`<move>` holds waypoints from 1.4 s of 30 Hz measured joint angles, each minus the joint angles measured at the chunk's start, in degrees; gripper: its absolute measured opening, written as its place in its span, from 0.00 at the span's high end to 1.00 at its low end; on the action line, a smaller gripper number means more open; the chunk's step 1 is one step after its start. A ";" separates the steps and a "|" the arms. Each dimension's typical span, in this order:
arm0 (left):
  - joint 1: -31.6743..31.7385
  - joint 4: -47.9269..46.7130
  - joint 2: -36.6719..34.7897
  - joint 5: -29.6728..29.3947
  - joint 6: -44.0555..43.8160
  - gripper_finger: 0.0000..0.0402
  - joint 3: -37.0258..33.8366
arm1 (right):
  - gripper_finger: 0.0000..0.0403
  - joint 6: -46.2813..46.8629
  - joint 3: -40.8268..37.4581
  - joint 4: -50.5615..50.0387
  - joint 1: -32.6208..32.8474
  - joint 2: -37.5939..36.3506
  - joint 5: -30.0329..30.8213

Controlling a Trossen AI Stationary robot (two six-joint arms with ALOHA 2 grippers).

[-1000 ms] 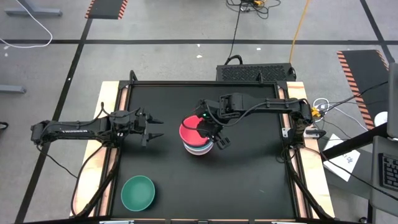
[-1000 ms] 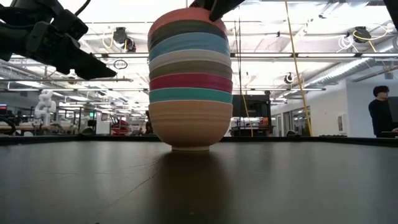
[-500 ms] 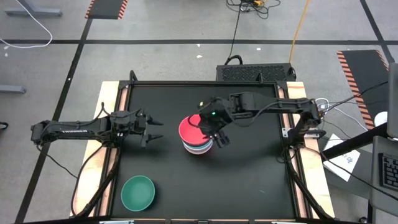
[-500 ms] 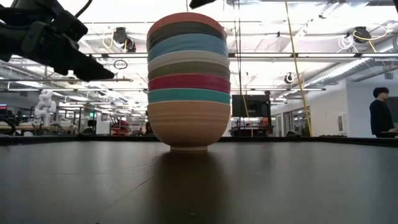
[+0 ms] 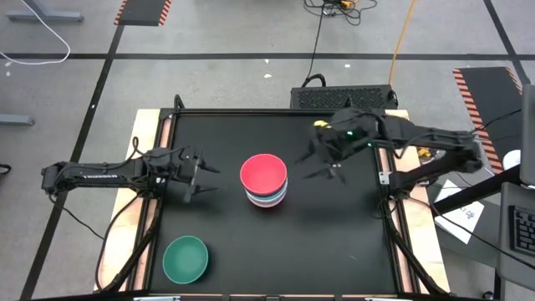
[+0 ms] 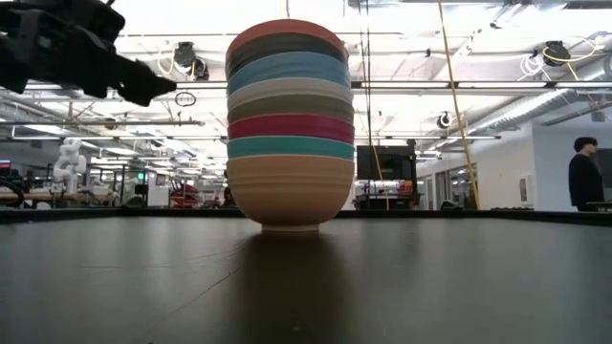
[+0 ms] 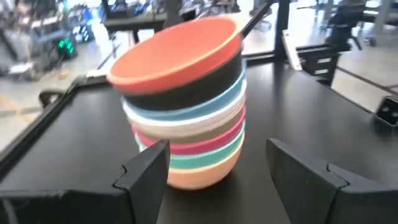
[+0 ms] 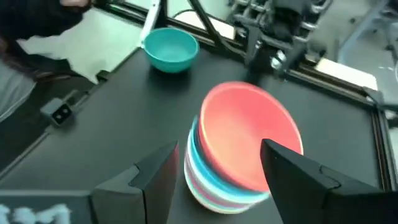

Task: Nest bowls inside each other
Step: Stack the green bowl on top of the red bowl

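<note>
Seen from overhead, the left gripper (image 5: 203, 180) hangs at 9 o'clock of the stack (image 5: 265, 186), fingers spread and empty, with a strip of bare black table (image 5: 334, 242) between its tips and the bowls. The green bowl (image 5: 185, 258) sits alone near the table's 7 o'clock corner, well apart from everything, close to the front edge. The stack stands just off the table's centre, with open mat on every side. At its 2 o'clock the right gripper (image 5: 324, 165) hovers clear of the bowls, fingers released and holding nothing.

The stack is eight bowls nested one inside another. From table height the bands read, bottom to top: orange (image 6: 291, 191), teal (image 6: 291, 146), magenta (image 6: 292, 126), taupe-brown (image 6: 291, 106), white (image 6: 291, 90), blue (image 6: 290, 69), black (image 6: 287, 45) and red (image 6: 285, 27). The pile sits upright on the orange bowl's foot; in the left wrist view the red bowl on top looks slightly tilted in the black one.

The table is matte black with a raised dark frame and pale wooden borders down both sides. Around it lies grey floor marked with dark tape lines and hazard-striped patches. Beyond the table is a bright open workshop with ceiling lights, and a person (image 6: 583, 172) stands at the far right.
</note>
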 joint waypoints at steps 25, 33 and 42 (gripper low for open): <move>-2.85 5.90 0.02 -0.84 2.28 0.33 0.00 | 0.48 20.71 -65.56 37.03 -12.24 -46.16 -0.40; -4.20 1.07 0.04 3.55 1.60 0.33 0.00 | 0.48 22.91 -73.24 46.68 -12.33 -46.58 -0.31; -8.13 4.46 0.04 3.23 -1.65 0.33 5.08 | 0.48 20.09 -75.76 47.52 -12.33 -46.56 -0.28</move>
